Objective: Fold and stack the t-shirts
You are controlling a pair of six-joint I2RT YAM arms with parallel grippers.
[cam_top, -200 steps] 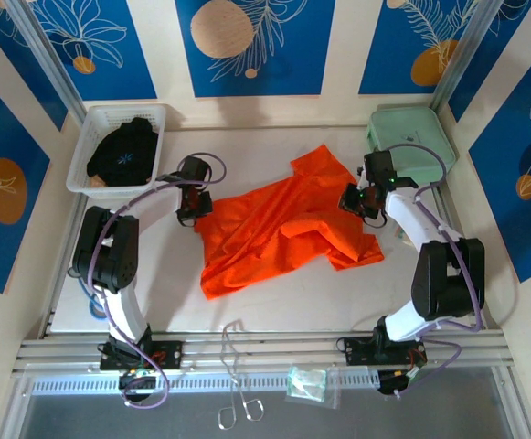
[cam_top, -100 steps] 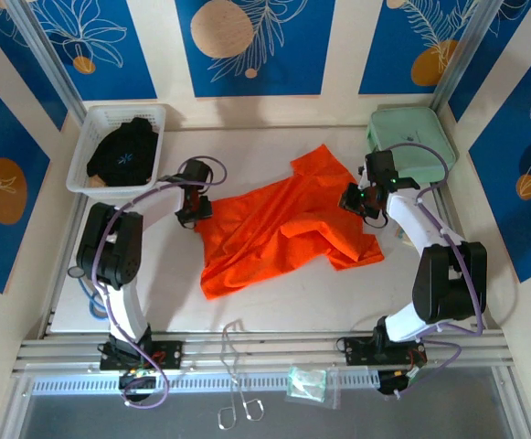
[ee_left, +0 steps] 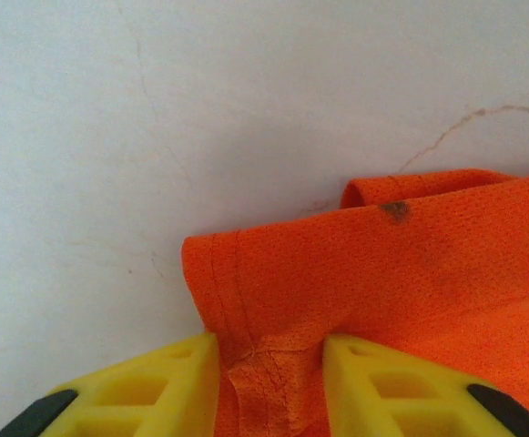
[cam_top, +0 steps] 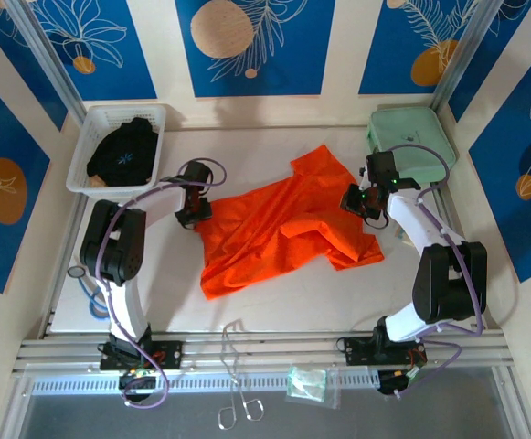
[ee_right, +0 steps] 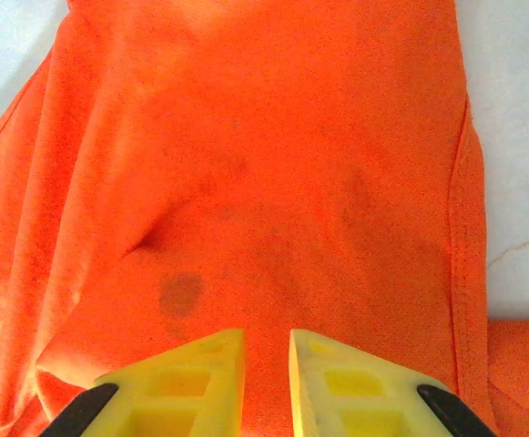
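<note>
The orange t-shirt (cam_top: 274, 233) lies crumpled in the middle of the table (cam_top: 338, 293), and the black garment (cam_top: 123, 154) sits in the white basket (cam_top: 90, 128) at the far left. The left gripper (ee_left: 270, 350) is at the shirt's left edge, its fingers apart with a pucker of cloth between them; I cannot tell if they pinch it. The right gripper (ee_right: 267, 341) is at the shirt's right side, its fingers almost together and holding nothing.

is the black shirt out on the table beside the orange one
No, the black shirt sits inside the white basket at far left.
</note>
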